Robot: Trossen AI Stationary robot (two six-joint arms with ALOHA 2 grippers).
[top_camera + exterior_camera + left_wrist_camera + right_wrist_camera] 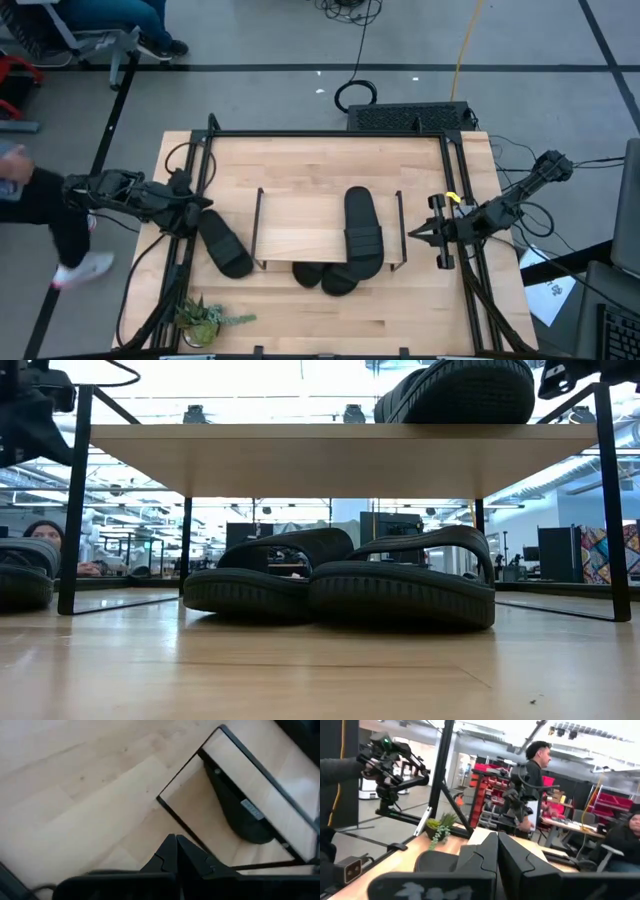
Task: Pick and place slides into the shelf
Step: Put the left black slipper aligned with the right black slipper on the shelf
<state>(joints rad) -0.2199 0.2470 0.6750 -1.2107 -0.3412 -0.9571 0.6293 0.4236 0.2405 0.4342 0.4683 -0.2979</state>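
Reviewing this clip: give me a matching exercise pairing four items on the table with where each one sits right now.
Things:
1. slide on its own
2. pair of slides
3. fourth slide
4. potted plant

Places:
A. on the table just left of the shelf
B. on the shelf's top plank
C. at the table's front left corner
D. on the table under the shelf's plank

Pairs: 1-B, 2-D, 3-A, 4-C

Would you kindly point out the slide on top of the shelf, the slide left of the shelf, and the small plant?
slide on the shelf top (363,232), high view, on its ribbed strap.
slide left of the shelf (224,243), high view, mid-sole.
small plant (203,317), high view, on its leaves.
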